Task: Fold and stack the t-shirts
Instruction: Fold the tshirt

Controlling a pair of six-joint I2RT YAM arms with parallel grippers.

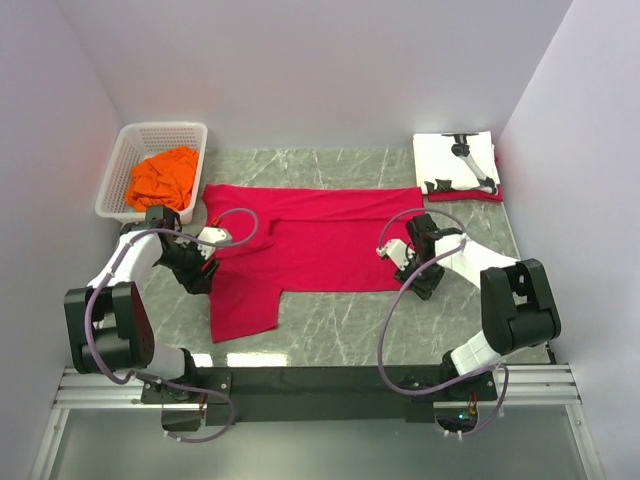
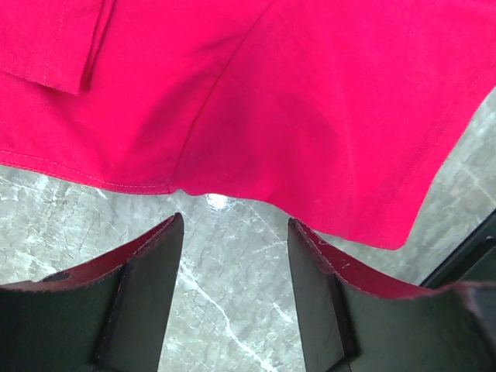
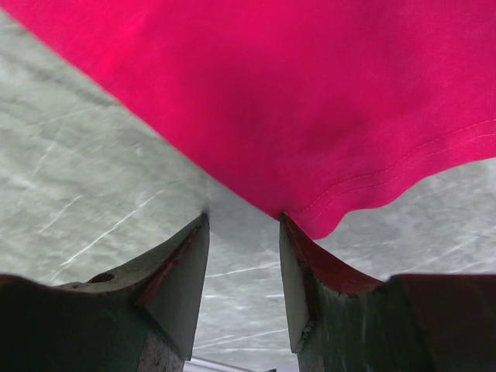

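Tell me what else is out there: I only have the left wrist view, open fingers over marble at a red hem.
Observer: The red t-shirt lies spread across the middle of the table.
Operator: Any other shirts?
Observer: An orange t-shirt sits crumpled in the white basket at the far left corner.
Operator: And on the right?
Observer: A white t-shirt with black print lies folded at the far right corner, and the right gripper is open at the red shirt's edge, gripping nothing.
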